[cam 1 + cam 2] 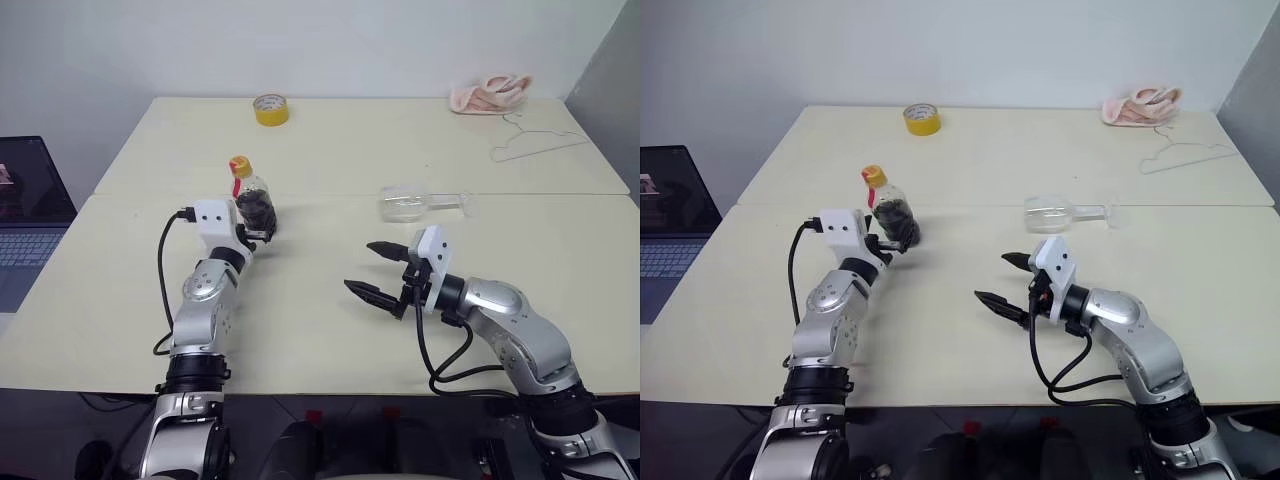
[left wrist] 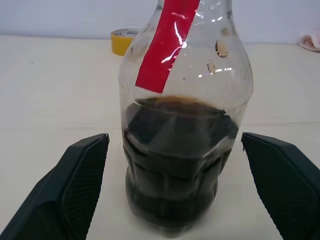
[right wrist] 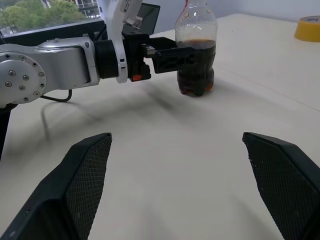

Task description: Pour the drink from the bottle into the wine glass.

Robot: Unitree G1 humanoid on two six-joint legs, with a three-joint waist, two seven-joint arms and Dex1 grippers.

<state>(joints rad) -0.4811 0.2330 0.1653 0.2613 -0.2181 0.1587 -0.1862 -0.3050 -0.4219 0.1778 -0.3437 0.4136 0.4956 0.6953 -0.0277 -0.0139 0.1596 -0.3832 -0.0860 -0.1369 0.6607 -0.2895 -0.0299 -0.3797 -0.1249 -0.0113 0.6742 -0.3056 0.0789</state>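
Left eye view: a pale cream worktop [image 1: 330, 300] made of two slabs joined along a seam carries the whole scene, with an open laptop [image 1: 25, 225] standing off its left edge. The left hand [image 1: 257, 230] reaches level across the worktop and straddles the bottle [image 1: 252, 198], its two black fingers [image 2: 75, 180] spread wide on either side of the clear body with bare worktop showing between each pad and the plastic, so nothing is gripped. The right hand [image 1: 372, 270] hovers over the near right part of the worktop, pointing toward the robot's left, its fingers [image 3: 85, 175] likewise fully spread and empty, well apart from the bottle. The bottle stands upright on the left half of the worktop, just short of the seam, its yellow-orange cap [image 1: 240, 165] on and a red strip [image 2: 167, 45] running down from the neck. The drink [image 2: 175, 160], nearly black, fills roughly the lower half of the bottle. The wine glass [image 1: 410, 203] lies on its side at the seam on the right half, bowl toward the bottle and stem pointing right. At the far edge sit a yellow tape roll [image 1: 271, 109] and a pink cloth [image 1: 490, 93], with a wire hanger [image 1: 535, 142] lying just before the cloth.
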